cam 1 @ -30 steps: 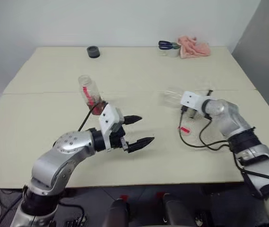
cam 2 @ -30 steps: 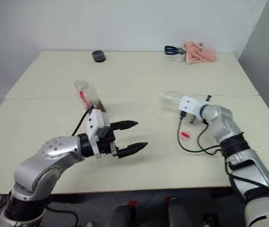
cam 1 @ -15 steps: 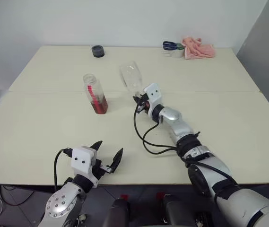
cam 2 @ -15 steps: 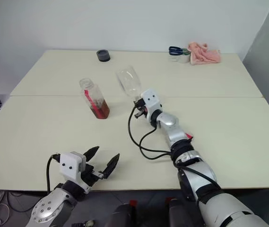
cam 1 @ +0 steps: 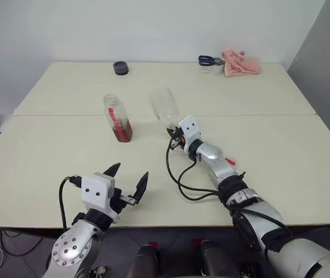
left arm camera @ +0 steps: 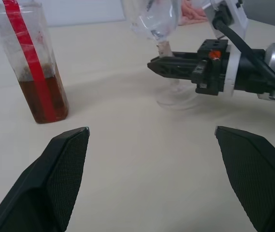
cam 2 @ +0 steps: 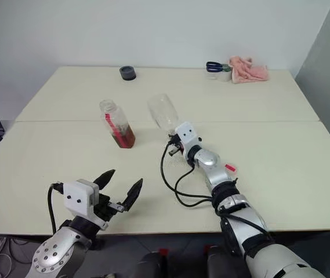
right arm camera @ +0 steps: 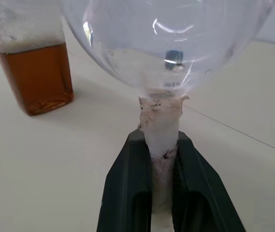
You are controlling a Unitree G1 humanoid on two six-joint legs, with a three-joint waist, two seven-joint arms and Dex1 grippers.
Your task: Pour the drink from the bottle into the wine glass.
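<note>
1. The table (cam 1: 49, 156) is seen as a wide pale surface; the task's things stand near its middle, and a dark round object (cam 1: 120, 68) and a pink cloth (cam 1: 241, 61) lie at its far edge.
2. The left gripper (cam 1: 127, 180) is held at the near left, with its jaws spread wide and nothing between them. The bottle (cam 1: 118, 118) lies straight beyond it, farther from the robot and well apart.
3. The right gripper (left arm camera: 161, 65) is closed on the stem of the wine glass (cam 1: 166, 107), just below the bowl. The glass is held upright, and its foot seems to rest on the table, right of the bottle.
4. The bottle stands upright, so its long axis is vertical. No cap is seen on its mouth. It is judged that the left arm, being free and on that side, is the one to reach forward for it.
5. The drink (right arm camera: 38, 77) fills only the lower part of the bottle; it is amber-brown.
6. The bowl of the glass appears empty, so the pouring is judged as not yet done.
</note>
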